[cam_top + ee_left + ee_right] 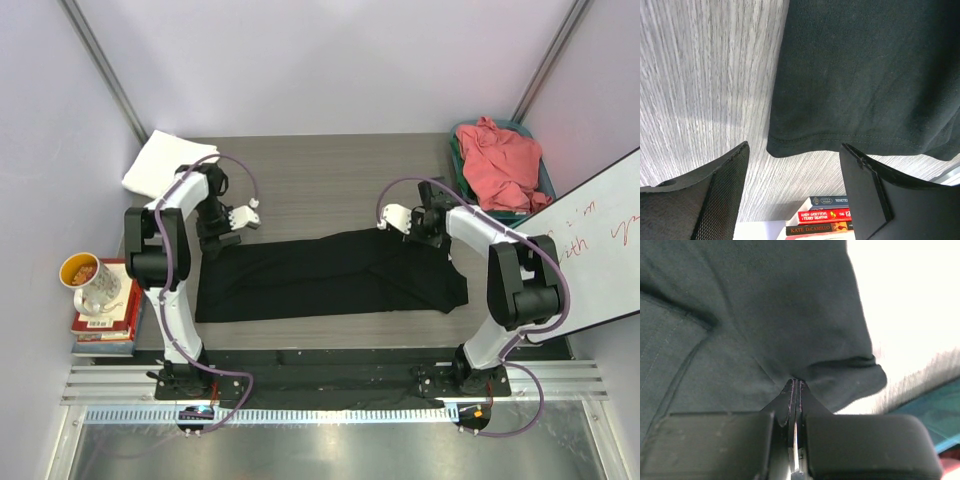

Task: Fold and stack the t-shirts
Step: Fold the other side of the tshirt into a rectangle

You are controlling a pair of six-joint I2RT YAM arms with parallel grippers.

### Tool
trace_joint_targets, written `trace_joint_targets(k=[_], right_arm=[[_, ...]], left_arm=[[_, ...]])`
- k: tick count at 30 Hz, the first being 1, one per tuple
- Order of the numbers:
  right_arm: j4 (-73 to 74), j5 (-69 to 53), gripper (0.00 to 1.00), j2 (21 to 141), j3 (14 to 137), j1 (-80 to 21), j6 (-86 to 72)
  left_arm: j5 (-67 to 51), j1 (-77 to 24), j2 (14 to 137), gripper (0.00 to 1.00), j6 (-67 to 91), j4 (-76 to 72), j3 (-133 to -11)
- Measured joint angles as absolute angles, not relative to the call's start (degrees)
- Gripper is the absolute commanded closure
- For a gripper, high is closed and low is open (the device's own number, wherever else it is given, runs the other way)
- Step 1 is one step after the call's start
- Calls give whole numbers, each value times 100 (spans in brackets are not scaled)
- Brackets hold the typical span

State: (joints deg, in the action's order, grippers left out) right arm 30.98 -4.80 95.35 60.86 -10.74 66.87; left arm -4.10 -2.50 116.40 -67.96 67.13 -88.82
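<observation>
Black t-shirt: lies as a long dark band across the middle of the desk, with a stitched hem at the left end and a bunched end at the right. Looks mid-fold, narrowed lengthwise, not yet stacked.

Right jaws: pinched shut on a ridge of the black cloth near its far right corner, with a pucker drawn up into the closed tips. Probably grips there to carry that corner over or to pull the band taut.

Left jaws: spread wide, gripping nothing, hanging over the hem at the left corner, bare wood grain alongside. Seems lined up to straddle that edge and match the right-hand grip.

Further out: plain white t-shirt, folded, sits on the far left corner, likely as base of the stack. Coral-pink t-shirt waits crumpled in a teal bin at the far right. Off the left edge, a mug on books; off the right, a whiteboard.
</observation>
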Motion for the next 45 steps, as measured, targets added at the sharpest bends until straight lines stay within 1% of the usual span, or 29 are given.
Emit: trace_joint_targets(k=[4, 9, 24, 32, 38, 45], right_arm=[[3013, -469, 99, 9760, 6084, -1074, 6665], [2904, -305, 99, 10055, 6099, -1074, 6619], [2117, 99, 99, 9948, 5669, -1081, 7297], [1938, 169, 99, 9935, 5579, -1081, 7500], [1876, 187, 99, 9924, 5540, -1081, 7526], [1824, 189, 99, 9891, 5496, -1081, 7524]], left_arm=[[-303, -259, 11688, 32, -6788, 6639, -8882], [102, -298, 11845, 32, -6716, 6259, -8783], [1107, -349, 11939, 32, -6475, 5374, -8650], [1586, -390, 11898, 33, -6316, 4772, -8523], [1758, -388, 11898, 32, -6213, 4198, -8512], [1623, -379, 11793, 31, -6189, 3889, -8427]])
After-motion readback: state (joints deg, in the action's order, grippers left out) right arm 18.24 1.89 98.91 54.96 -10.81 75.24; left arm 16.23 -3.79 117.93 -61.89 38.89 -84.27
